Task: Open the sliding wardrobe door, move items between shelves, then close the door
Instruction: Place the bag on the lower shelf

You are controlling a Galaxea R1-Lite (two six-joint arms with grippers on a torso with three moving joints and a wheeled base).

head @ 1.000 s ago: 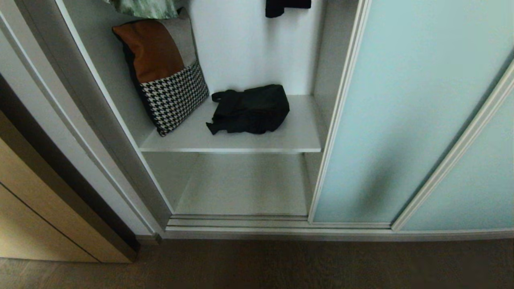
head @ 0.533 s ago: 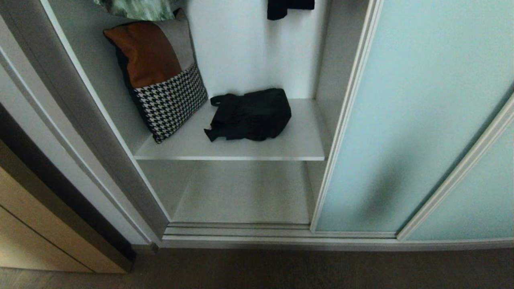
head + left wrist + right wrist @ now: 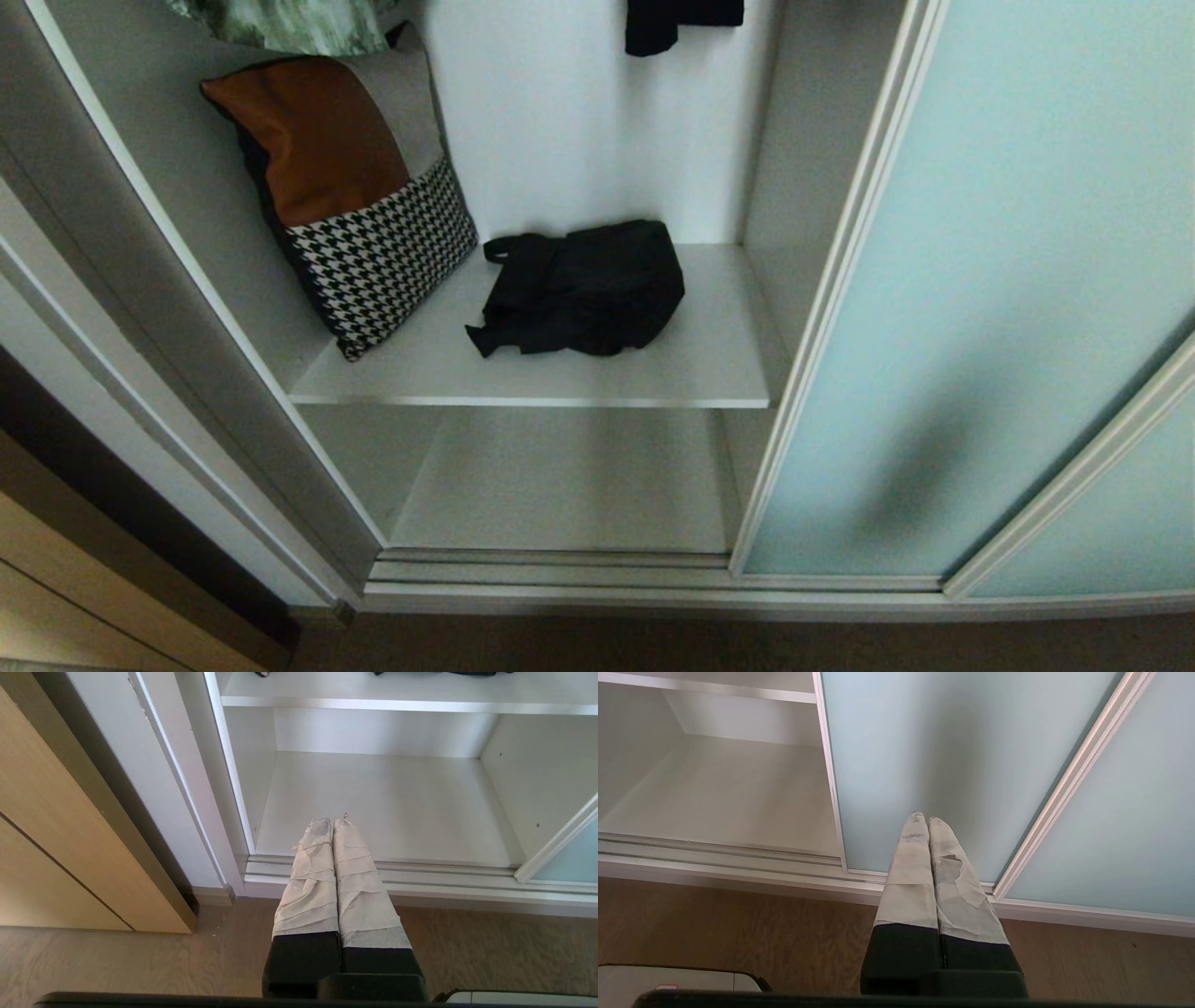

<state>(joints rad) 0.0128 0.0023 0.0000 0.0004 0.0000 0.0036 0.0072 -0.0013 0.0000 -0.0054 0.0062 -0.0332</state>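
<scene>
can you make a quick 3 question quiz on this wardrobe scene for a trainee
1. True or false: the black bag lies on the same shelf as the cushion.
2. How do the left gripper and the right gripper stand? A open, B shut and empty, C shut on the bag.
3. Fill in: the sliding door covers the ____ side of the wardrobe in the head view.

Key: 1 true; 2 B; 3 right.
</scene>
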